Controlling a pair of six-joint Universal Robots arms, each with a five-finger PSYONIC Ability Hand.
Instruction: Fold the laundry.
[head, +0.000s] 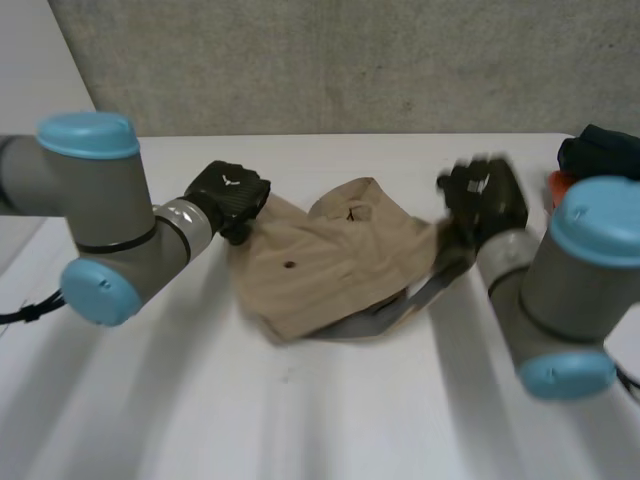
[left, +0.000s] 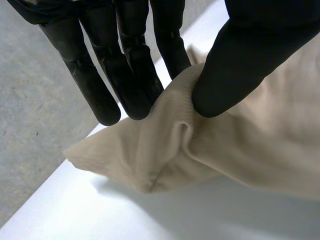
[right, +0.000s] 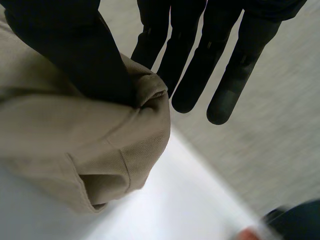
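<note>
Garment tan | left hand thumb-pinches edge | right hand thumb-pinches edge

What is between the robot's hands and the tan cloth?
Nothing visible. The left hand pinches the cloth at one side edge, and the right hand pinches the opposite edge. A dark bundle lies apart at the table's far right corner.

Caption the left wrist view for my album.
Left robot hand pinches a fold of the beige garment between thumb and fingers over the white table.
</note>
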